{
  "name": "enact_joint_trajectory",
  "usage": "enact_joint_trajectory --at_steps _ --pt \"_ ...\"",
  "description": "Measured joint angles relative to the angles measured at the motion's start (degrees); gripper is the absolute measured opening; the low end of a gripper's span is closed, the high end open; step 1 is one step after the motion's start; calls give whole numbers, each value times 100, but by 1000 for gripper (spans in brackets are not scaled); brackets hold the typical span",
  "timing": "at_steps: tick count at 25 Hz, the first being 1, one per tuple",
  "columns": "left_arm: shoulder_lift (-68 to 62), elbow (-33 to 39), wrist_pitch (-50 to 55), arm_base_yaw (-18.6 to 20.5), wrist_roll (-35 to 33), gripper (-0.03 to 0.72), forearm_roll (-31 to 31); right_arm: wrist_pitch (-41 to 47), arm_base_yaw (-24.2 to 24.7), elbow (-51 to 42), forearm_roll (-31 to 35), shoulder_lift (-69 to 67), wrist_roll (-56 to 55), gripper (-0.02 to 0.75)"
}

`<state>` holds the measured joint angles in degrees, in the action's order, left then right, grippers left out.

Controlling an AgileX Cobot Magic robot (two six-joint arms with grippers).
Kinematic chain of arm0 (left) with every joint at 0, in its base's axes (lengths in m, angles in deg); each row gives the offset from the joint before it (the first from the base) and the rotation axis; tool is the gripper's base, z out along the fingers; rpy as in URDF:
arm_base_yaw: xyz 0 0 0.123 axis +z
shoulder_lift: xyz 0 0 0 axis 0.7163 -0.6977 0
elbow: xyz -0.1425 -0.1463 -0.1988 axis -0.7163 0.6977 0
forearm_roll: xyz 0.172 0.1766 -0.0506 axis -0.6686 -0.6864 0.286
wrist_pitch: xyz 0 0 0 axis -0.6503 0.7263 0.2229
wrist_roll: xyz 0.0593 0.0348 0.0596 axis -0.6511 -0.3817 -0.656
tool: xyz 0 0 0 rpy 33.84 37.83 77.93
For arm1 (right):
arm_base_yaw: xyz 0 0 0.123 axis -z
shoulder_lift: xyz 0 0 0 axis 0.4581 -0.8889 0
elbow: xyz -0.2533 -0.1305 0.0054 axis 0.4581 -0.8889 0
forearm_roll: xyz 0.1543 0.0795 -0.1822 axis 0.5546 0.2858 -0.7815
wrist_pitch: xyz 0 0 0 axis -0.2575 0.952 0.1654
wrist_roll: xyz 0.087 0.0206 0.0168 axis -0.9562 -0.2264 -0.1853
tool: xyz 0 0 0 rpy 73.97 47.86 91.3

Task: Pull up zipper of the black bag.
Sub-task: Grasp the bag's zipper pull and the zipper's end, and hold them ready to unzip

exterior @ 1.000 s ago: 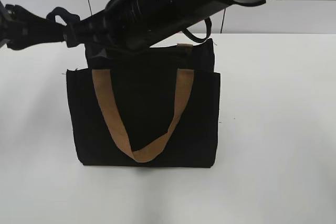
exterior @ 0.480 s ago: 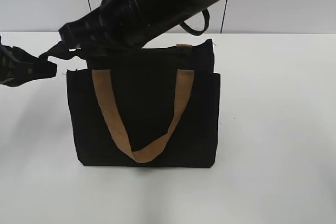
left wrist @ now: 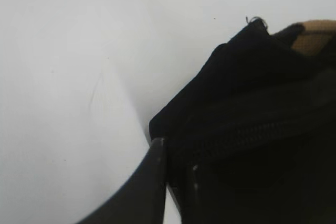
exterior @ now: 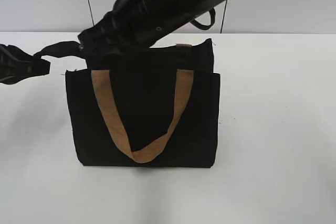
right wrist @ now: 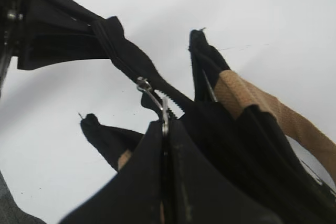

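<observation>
On the far left of the outside view, the left gripper point(exterior: 39, 64) was partly cut off by the picture's edge, so most of its arm could not be seen. It was pinched tight on a black flap of cloth point(exterior: 62, 49) that stuck out from the top left corner of the black bag point(exterior: 144, 114). In the left wrist view the left gripper's point(left wrist: 176, 174) fingers point(left wrist: 152, 171) were squeezed together with the bag's dark edge between them, and everything was so dark and blurry that the zipper point(left wrist: 252, 135) showed only as a faint bumpy line. The right arm point(exterior: 173, 3) reached across the top of the bag and hid most of its top edge in the outside view, so the zipper could not be seen there. In the right wrist view the right gripper point(right wrist: 165, 129) was clamped shut on the small silver pull tab point(right wrist: 153, 100), and its two dark fingers point(right wrist: 136, 177) filled the bottom of the picture. The bag stood upright in the middle of the white table point(exterior: 278, 129), with one tan handle point(exterior: 142, 124) hanging down its near side in a loop. The bag's right side was plain to see.
</observation>
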<state>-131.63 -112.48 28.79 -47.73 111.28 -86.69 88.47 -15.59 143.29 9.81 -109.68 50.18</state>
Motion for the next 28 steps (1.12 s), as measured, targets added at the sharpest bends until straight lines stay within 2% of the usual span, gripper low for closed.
enact_joint_trajectory --at_steps 3,8,28 --pt "0 0 81 0 0 20 0 112 141 0 -78 -5 -4 -15" --pt "0 4 170 0 0 20 0 798 389 0 -163 6 -11 -15" --pt "0 11 100 -11 0 20 0 3132 1367 9 -1444 868 -72 -15"
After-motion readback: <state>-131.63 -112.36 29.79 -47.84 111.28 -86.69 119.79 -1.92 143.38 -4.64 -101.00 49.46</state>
